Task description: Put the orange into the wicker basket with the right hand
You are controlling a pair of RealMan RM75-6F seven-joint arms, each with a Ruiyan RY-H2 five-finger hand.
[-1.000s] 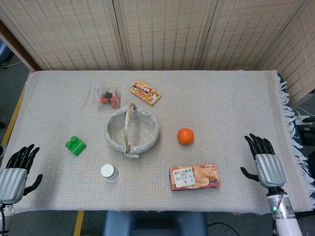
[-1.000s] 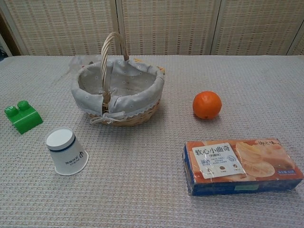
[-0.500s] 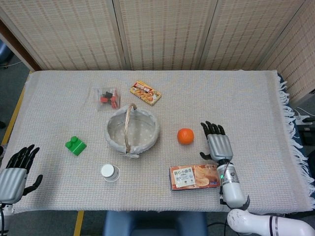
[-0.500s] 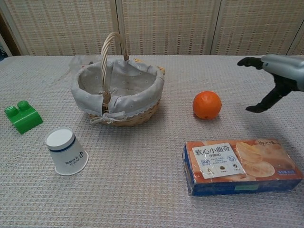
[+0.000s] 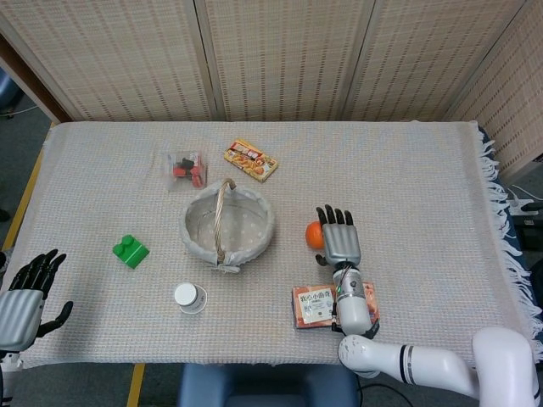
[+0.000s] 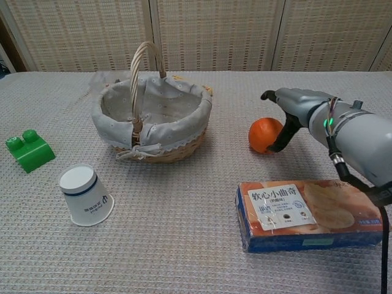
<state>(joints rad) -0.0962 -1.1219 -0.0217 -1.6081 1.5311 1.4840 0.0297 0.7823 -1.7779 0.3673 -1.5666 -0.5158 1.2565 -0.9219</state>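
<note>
right hand (image 5: pixel 338 239) sits spread over the orange (image 6: pixel 263 135) mid-frame, thumb just short of it, no grip. wicker basket (image 5: pixel 197 222) is left of it. left hand (image 5: pixel 22 298) spread, holding nothing, bottom left.

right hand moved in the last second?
Yes. The right hand has swung left from the table's right edge, and now sits over the orange, just above the biscuit box in the head view.

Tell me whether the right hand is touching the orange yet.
Not yet, it seems: in the chest view the right hand has its thumb in front of the orange's side. The head view shows a small gap between them.
</note>
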